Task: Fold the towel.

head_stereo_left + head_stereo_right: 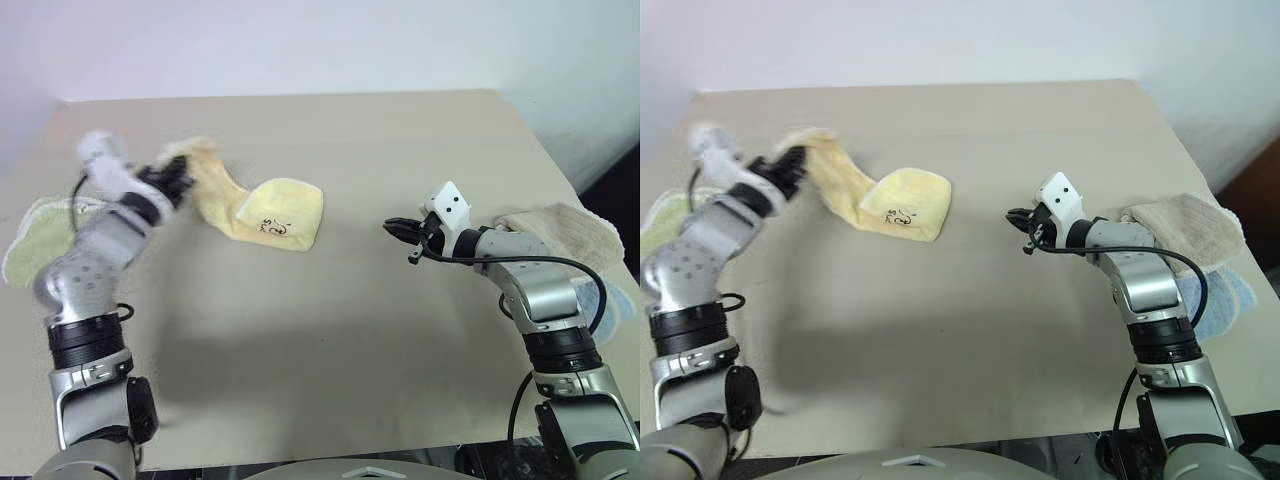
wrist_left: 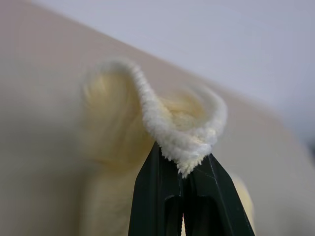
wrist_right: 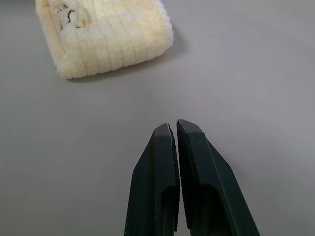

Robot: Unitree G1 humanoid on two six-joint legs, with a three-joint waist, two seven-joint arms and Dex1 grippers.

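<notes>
The towel [image 1: 262, 208], pale yellow with a small dark mark near one end, is found on the left part of the table [image 1: 400, 150]. One end of it is lifted off the surface by the left gripper [image 1: 180, 172], whose two black fingers [image 2: 157, 196] are pressed together on the whitish trim of the edge. The other end, with the mark, rests on the table. The right gripper [image 1: 392, 228] is held above the bare table, well apart from the towel, with its fingers [image 3: 157, 167] brought together and nothing between them. A light green towel [image 1: 35, 245] is seen by the left arm, and a beige towel [image 1: 560, 230] behind the right arm.
</notes>
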